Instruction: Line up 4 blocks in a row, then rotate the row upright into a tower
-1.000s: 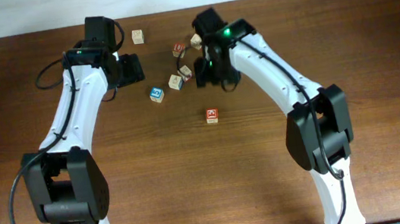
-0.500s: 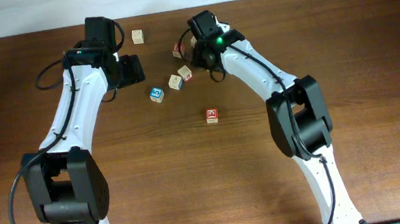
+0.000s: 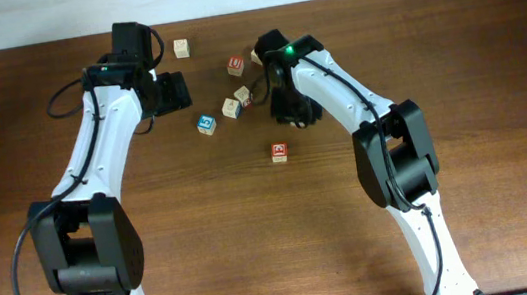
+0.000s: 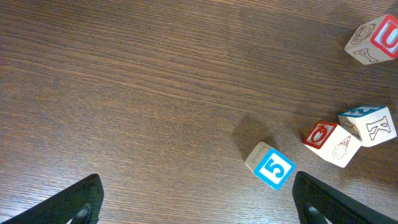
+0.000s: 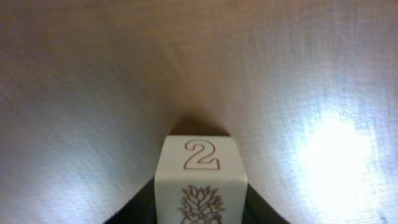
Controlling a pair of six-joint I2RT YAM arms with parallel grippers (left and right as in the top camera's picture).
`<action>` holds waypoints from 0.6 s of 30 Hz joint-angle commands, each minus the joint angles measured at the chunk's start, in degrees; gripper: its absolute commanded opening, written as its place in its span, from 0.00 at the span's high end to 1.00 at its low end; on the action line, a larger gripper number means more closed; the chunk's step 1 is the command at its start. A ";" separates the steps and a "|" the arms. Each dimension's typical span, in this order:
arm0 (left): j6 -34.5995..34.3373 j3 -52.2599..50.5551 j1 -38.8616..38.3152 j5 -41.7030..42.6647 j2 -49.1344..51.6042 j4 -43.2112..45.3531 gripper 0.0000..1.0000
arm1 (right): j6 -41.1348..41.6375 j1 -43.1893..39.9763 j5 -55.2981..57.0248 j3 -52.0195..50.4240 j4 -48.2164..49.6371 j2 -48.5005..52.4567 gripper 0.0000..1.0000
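Observation:
My right gripper (image 5: pixel 200 194) is shut on a pale-wood block (image 5: pixel 200 165) that shows a red-outlined 2 and a pineapple. From overhead that block is hidden under the right gripper (image 3: pixel 294 111). Other blocks lie left of it: a blue 5 block (image 3: pixel 206 124), two pale ones (image 3: pixel 231 108) (image 3: pixel 243 96) and a red-faced one (image 3: pixel 235 65). My left gripper (image 3: pixel 172 90) hangs open over bare wood. In the left wrist view the 5 block (image 4: pixel 270 165) lies just inside the right finger of the left gripper (image 4: pixel 199 208).
A red-faced block (image 3: pixel 279 152) sits alone nearer the front. Another pale block (image 3: pixel 181 48) lies at the back by the left arm. The left wrist view also shows a K block (image 4: pixel 370 124), a red block (image 4: pixel 329 140) and a U block (image 4: pixel 373 40).
The right gripper has closed on the 2 block and swung from the back of the cluster toward the front right. The left arm has stayed where it was.

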 commanded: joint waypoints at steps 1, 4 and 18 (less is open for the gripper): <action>-0.57 0.70 0.24 -0.66 0.52 -0.09 0.04 | -4.39 -0.15 -2.27 0.28 -7.85 -1.25 0.64; -0.55 0.70 0.24 -0.66 0.52 0.11 0.04 | -5.20 0.04 -2.97 0.28 -12.35 -1.25 0.64; -0.55 0.70 0.24 -0.66 0.52 0.46 0.03 | -10.75 0.11 -8.02 6.97 -18.03 -1.27 0.51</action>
